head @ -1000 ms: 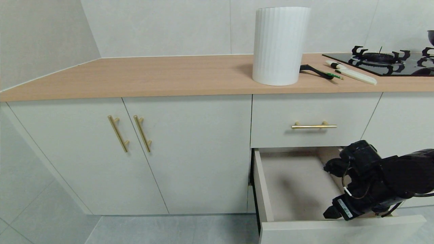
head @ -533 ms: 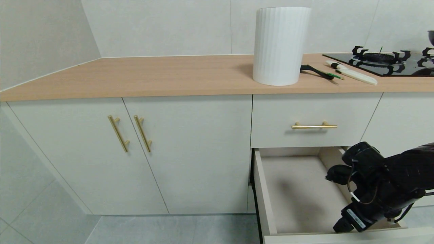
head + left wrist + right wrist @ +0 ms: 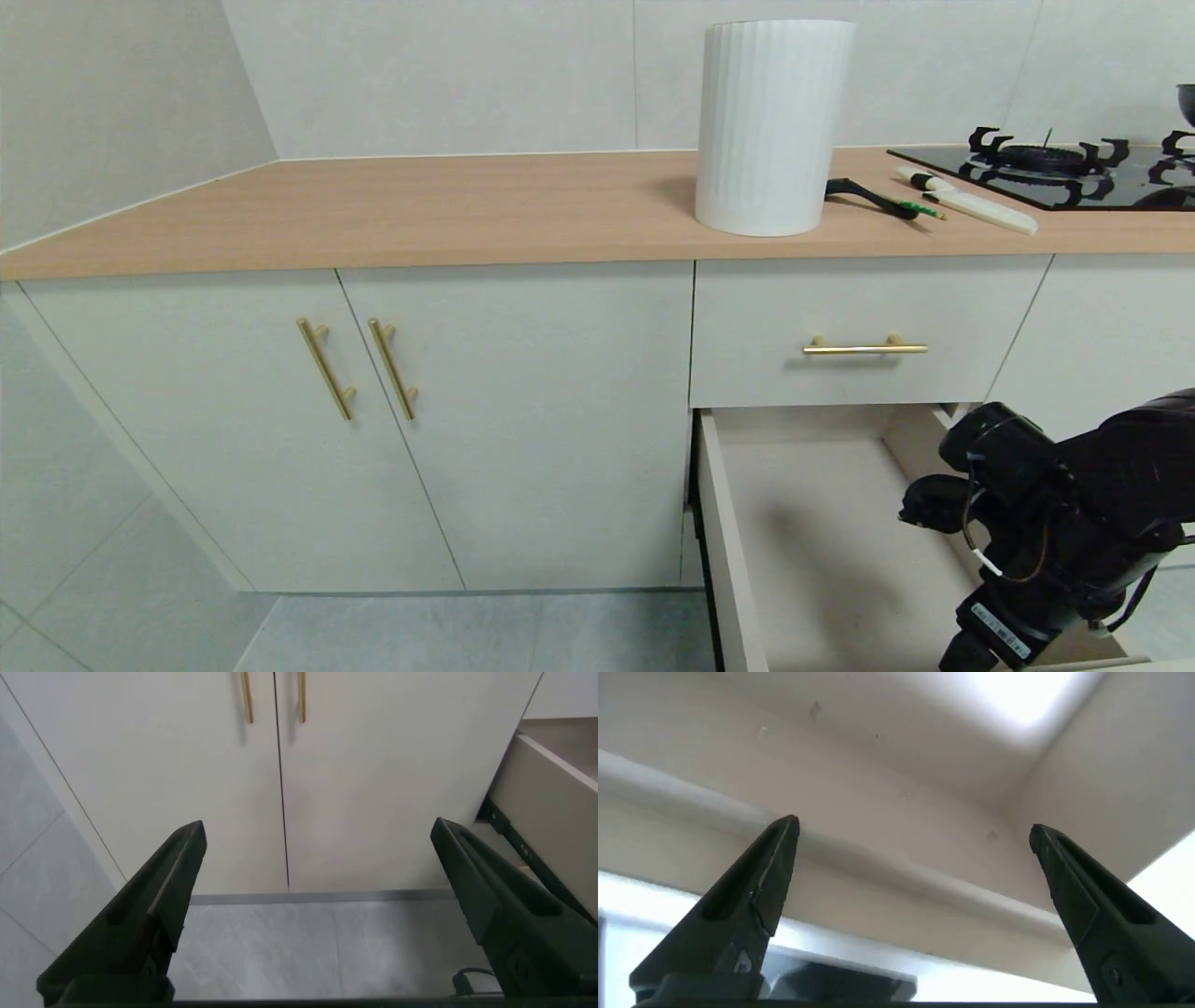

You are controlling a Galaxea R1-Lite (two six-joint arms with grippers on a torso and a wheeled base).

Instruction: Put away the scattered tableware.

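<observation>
Up on the wooden bench [image 3: 420,210] the tableware [image 3: 985,211] lies beside the white canister [image 3: 770,126], well above the pulled-out drawer [image 3: 724,541] where your right pincer [image 3: 910,831] hangs open and empty, so raising that arm carelessly could catch the drawer's wall and jolt it.

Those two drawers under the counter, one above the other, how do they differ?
The top drawer is shut; the bottom drawer is pulled out. The top drawer shows its front and gold handle; the bottom drawer shows its inside, with the right gripper at its front. Both are pale and equally wide.
</observation>
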